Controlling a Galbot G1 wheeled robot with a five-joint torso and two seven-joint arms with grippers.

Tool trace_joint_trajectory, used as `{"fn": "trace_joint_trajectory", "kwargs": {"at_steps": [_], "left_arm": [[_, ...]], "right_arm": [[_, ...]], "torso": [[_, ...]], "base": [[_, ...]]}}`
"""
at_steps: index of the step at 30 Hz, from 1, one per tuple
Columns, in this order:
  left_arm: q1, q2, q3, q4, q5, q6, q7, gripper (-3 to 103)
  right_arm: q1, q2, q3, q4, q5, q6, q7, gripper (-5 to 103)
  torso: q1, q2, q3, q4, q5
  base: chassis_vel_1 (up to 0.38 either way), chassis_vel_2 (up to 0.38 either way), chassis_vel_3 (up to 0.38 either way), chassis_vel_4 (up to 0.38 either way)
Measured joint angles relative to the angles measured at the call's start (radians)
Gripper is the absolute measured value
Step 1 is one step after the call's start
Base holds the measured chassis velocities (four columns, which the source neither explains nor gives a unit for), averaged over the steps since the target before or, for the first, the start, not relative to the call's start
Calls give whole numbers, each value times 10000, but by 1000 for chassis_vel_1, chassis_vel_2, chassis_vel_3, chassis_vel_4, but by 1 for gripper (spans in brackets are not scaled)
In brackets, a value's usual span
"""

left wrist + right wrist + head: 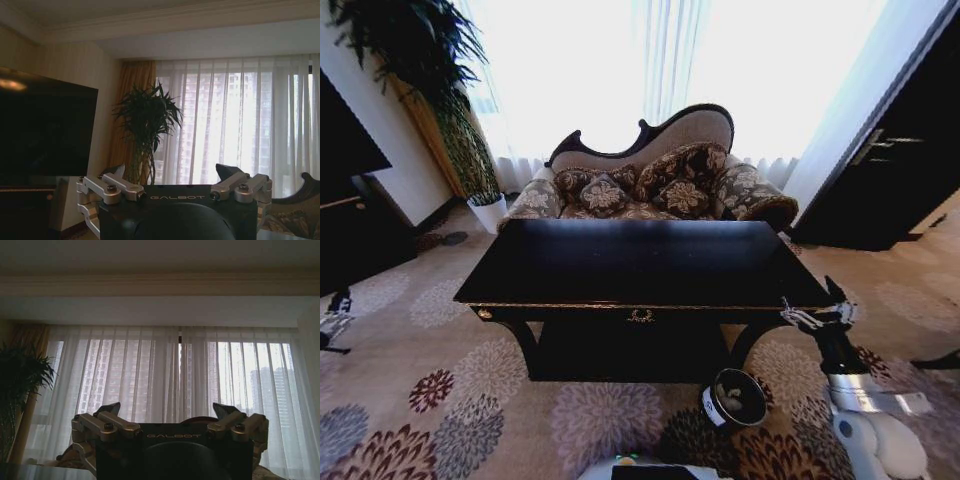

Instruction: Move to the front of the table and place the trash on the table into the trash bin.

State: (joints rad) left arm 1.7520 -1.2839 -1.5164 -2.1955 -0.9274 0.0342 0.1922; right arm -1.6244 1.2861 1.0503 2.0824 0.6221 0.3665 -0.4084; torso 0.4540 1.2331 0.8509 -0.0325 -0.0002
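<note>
Bin (pixel 734 398), bottom centre-right, holds pale wads. Right gripper (pixel 817 317), fingers spread, empty, right of table (pixel 640 262) corner. Left gripper (pixel 172 176), also spread, empty. Tabletop mid-frame shows no trash; check before reaching. Sofa (pixel 650 180) beyond.

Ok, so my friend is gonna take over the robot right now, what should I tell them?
Left gripper: open, holding nothing, out at the robot's left side, away from the table.
Right gripper: open, holding nothing, raised by the table's front right corner.
The robot faces the table's front. The trash bin stands on the carpet below that front right corner, with pale scraps inside; I cannot tell what they are.
Done: drive-up, and apparently the binning.
Left: probably just check the glossy tabletop for small dark bits.
</note>
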Motion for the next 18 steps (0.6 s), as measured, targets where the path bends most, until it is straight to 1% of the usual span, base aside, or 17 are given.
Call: {"fn": "trace_joint_trajectory", "kwargs": {"at_steps": [4, 9, 18], "left_arm": [[22, -30, 37, -23, 109, -8, 14, 100], [-18, -97, 229, -66, 302, -9, 20, 100], [-53, -188, 481, -81, 550, -72, 46, 100]], "right_arm": [[-47, 61, 1, 23, 38, -18, -7, 100], [-143, 76, 113, -38, 96, 1, -14, 100], [-227, -55, 484, -307, 339, 16, -38, 100]], "torso": [[2, 0, 0, 1, 0], [2, -1, 0, 0, 1], [-2, 1, -1, 0, 0]], "base": [[103, -87, -107, 102], [166, -174, -188, 176], [291, -288, -278, 294]]}}
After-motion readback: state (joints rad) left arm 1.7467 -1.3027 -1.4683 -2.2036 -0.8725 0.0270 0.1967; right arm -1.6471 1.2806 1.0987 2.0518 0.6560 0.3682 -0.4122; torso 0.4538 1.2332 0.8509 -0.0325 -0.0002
